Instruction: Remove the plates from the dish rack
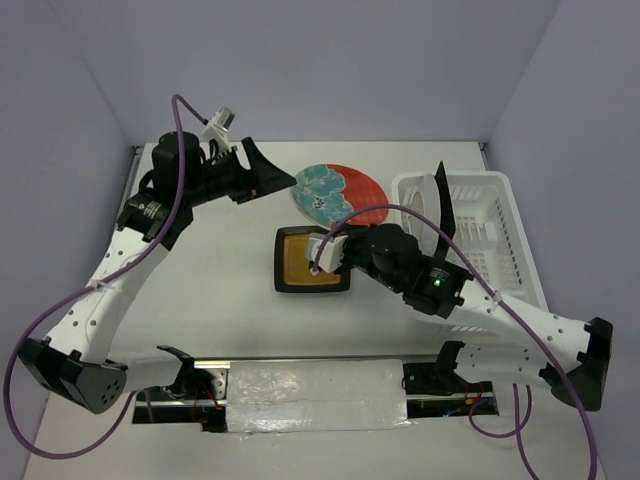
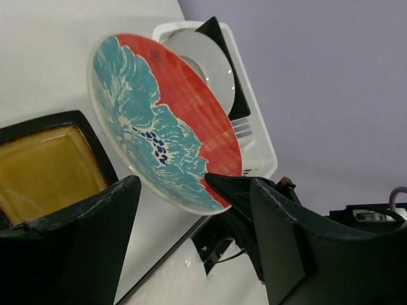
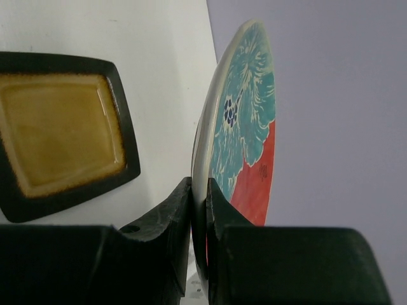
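Right gripper [image 3: 198, 190] is clamped on the rim of the round floral plate [image 1: 340, 190], holding it tilted over the bench [image 1: 215, 290]. The amber square plate [image 1: 310, 262] lies flat right beside it. The left gripper [image 1: 275, 170] hangs wide open near the plate's other edge. A pale round plate [image 1: 428, 198] and a dark square plate [image 1: 445, 205] stand in the dish rack [image 1: 480, 182].

Red on the round plate [image 1: 338, 190], a teal-and-cream blossom sweeping across it, dark blue dots at its heart, pale back. Black rim, amber centre on the square plate [image 1: 312, 259]. All-white dish rack [image 1: 500, 215], white table [image 1: 230, 300].
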You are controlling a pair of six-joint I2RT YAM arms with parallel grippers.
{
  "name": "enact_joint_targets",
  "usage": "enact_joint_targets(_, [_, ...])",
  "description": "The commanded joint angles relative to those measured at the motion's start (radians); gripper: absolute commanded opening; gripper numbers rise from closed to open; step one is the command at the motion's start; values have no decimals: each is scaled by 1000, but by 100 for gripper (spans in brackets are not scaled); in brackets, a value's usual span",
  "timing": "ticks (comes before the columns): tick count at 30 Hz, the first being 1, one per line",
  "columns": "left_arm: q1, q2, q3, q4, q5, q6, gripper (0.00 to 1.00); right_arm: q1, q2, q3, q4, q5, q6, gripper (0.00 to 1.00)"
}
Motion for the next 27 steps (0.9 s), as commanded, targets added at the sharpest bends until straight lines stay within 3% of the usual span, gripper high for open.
enact_joint_targets(1, [-3,-3,-33,87,24,-10,82,36,23,69,332,110,-110,0])
enact_joint_targets(15, [-1,-26,-79,-83,-218,75,80,53,154,63,447,146,-116,0])
enact_joint_targets(20, [-3,7,-129,-54,-177,38,79,55,162,47,469,152,-138,0])
enact_joint_targets(27, [-3,19,-215,124,-76,-82,72,97,211,50,533,172,-162,0])
